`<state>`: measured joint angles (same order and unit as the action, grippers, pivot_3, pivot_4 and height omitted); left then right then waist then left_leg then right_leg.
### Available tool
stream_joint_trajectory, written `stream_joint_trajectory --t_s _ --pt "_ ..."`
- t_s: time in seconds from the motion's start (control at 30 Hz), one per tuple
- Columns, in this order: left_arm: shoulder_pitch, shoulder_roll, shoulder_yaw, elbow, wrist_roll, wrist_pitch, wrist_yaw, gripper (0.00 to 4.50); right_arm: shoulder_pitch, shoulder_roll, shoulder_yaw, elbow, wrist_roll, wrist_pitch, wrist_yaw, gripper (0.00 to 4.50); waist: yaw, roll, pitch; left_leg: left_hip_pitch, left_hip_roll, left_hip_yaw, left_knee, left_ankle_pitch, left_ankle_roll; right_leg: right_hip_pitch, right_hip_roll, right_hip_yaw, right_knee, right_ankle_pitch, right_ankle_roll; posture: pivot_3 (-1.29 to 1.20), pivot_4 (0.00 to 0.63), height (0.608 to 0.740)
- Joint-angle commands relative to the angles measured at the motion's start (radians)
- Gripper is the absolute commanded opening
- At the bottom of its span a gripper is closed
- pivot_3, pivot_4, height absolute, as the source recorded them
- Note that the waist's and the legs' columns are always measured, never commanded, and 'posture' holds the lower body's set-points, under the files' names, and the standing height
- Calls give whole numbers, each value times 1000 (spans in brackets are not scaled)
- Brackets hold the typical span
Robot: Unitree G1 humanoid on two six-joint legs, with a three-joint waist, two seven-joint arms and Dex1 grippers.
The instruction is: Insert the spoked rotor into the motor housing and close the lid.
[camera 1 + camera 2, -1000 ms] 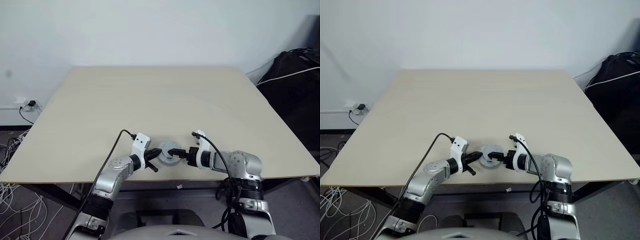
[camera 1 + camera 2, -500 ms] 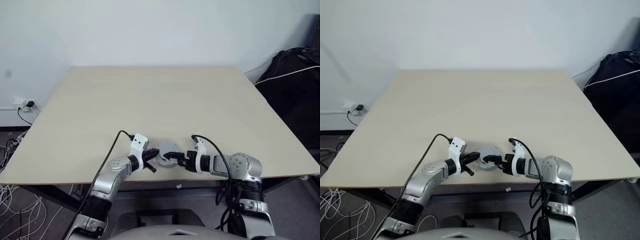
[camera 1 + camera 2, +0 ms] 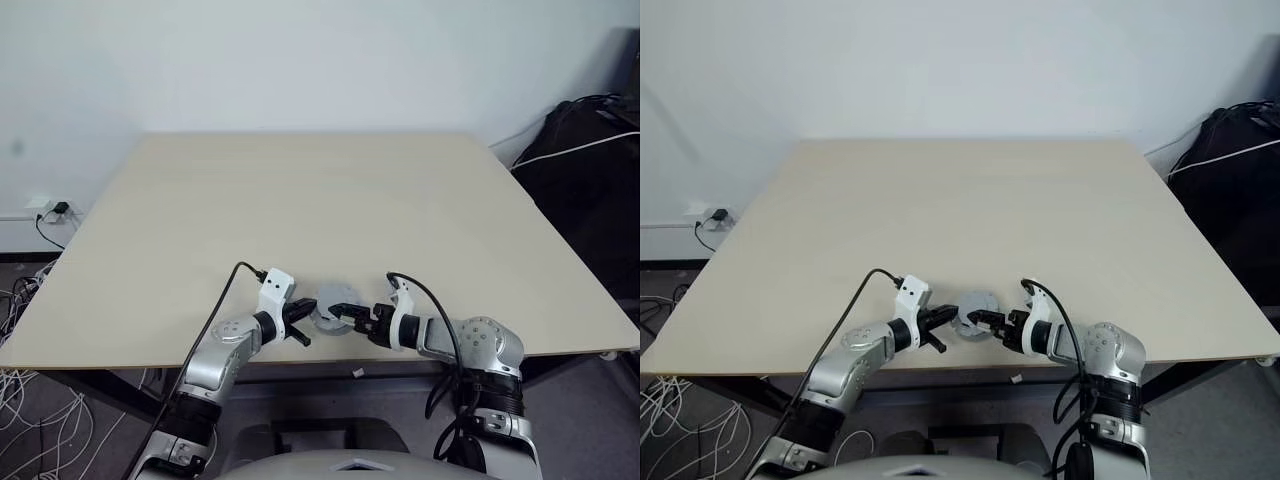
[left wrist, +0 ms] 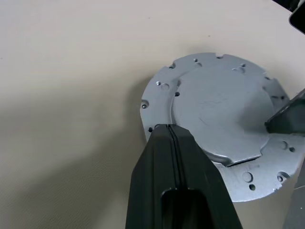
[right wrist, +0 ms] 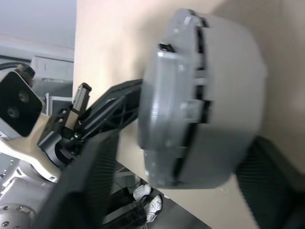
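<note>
A silver-grey round assembly (image 3: 327, 300) sits near the table's front edge, between my two grippers. Its top is the lid (image 4: 224, 109), a flat metal disc with small holes round the rim. Below it is the grey motor housing (image 5: 228, 95), with a seam where the two meet. The spoked rotor is hidden. My left gripper (image 4: 167, 128) is shut and its tip touches the lid's rim. My right gripper (image 3: 346, 314) reaches in from the other side, its fingers (image 5: 90, 181) straddling the housing. A gap shows beside one finger.
The table's front edge (image 3: 300, 358) runs just behind both grippers. The pale tabletop (image 3: 320, 200) stretches far ahead. A black bag with a white cable (image 3: 590, 150) stands off the right side. Cables and a wall socket (image 3: 50, 210) lie at the left.
My right gripper has pulled slightly back and towards the left, rolled a little, and its fingers have narrowed around the housing. The left gripper has stayed shut against the rim.
</note>
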<state>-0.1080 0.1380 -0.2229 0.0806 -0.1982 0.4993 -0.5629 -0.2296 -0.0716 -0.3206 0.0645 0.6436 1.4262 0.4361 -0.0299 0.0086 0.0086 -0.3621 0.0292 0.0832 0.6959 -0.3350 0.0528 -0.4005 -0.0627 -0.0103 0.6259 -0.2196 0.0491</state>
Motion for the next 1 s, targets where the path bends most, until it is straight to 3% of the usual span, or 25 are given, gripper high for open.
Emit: stream_joint_trajectory --t_s 0.03,0.13,0.67,1.0 --pt "2 -10 -37 6 0 25 -14 0 -23 30 9 -54 58 -6 16 2674 -1 1 0 0 0 0 0 0 0 0 0 0 0 0 0 0 0 740" --pt "2 -11 -35 7 1 25 -16 0 -23 29 9 -59 63 -5 10 2146 3 2 -1 1 0 0 0 0 0 1 0 0 0 0 0 0 0 740" --pt "12 -23 -31 -4 -5 26 -10 0 -25 32 2 -67 77 -9 0 2122 3 3 -1 1 0 0 0 0 0 0 0 0 0 0 0 0 0 740" --pt "59 -41 22 -118 -54 21 11 0 -14 30 -11 -62 72 -28 -13 2120 1 3 0 -1 0 0 0 0 0 -1 0 0 0 0 0 0 0 740"
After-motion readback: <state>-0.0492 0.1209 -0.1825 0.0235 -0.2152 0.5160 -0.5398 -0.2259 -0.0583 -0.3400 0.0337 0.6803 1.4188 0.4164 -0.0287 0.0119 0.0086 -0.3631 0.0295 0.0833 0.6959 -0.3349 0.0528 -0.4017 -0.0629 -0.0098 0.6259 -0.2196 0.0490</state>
